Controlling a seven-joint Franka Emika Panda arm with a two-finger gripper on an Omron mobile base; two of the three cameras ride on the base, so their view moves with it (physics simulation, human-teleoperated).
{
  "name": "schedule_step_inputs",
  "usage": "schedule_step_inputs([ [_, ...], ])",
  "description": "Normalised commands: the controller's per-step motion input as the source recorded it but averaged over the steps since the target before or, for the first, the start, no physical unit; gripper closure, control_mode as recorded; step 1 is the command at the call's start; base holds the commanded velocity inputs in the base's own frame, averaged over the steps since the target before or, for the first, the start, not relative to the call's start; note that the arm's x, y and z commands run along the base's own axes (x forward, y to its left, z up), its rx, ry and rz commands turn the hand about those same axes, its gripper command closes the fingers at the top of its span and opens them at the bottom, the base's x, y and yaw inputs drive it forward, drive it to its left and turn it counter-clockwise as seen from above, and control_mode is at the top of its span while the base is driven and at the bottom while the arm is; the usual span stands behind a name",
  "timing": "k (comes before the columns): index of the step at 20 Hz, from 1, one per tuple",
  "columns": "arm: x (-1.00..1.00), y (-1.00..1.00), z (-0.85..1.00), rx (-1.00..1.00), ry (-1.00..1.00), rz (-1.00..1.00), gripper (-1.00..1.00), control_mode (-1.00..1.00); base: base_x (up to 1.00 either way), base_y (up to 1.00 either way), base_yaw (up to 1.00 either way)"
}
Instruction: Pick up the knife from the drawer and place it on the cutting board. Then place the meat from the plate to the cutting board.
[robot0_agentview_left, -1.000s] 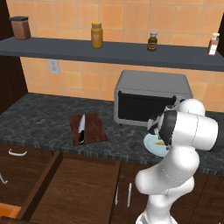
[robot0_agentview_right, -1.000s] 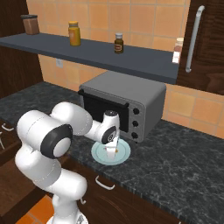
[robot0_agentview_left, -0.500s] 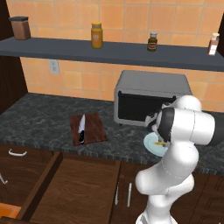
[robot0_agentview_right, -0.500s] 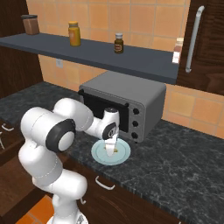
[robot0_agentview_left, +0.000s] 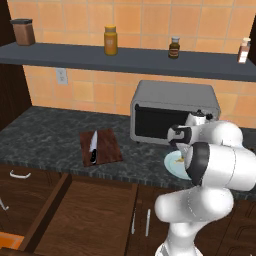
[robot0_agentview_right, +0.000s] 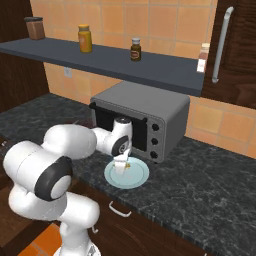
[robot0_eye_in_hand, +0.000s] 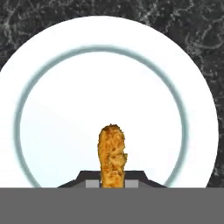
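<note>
Now | hand (robot0_eye_in_hand: 112, 183) pinching meat (robot0_eye_in_hand: 112, 155) | long axis level over plate (robot0_eye_in_hand: 52, 96)

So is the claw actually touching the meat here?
Touching. In the hand view the claw has its fingertips closed against both sides of the meat, no gap showing, over the plate.

A boxy grey toaster oven (robot0_agentview_left: 172, 113) sits on the dark speckled stone counter (robot0_agentview_left: 45, 131). Up on the long dark-grey wall shelf (robot0_agentview_left: 75, 56): a brown canister (robot0_agentview_left: 23, 31), an amber jar (robot0_agentview_left: 111, 41), a small dark bottle (robot0_agentview_left: 173, 48).
</note>
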Motion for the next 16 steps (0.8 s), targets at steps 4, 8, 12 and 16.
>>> schedule_step_inputs([
  [4,-0.41,0.3,0.86,0.0,-0.07,0.0,1.0,-1.0,0.0,0.0,0.0],
  [8,0.17,0.97,0.56,0.0,0.0,0.0,1.0,-1.0,0.0,0.0,0.0],
  [12,0.54,1.0,0.31,-0.01,0.01,0.0,1.0,-1.0,0.0,0.0,0.0],
  [16,0.71,1.0,0.06,-0.03,0.08,0.0,1.0,-1.0,0.0,0.0,0.0],
])
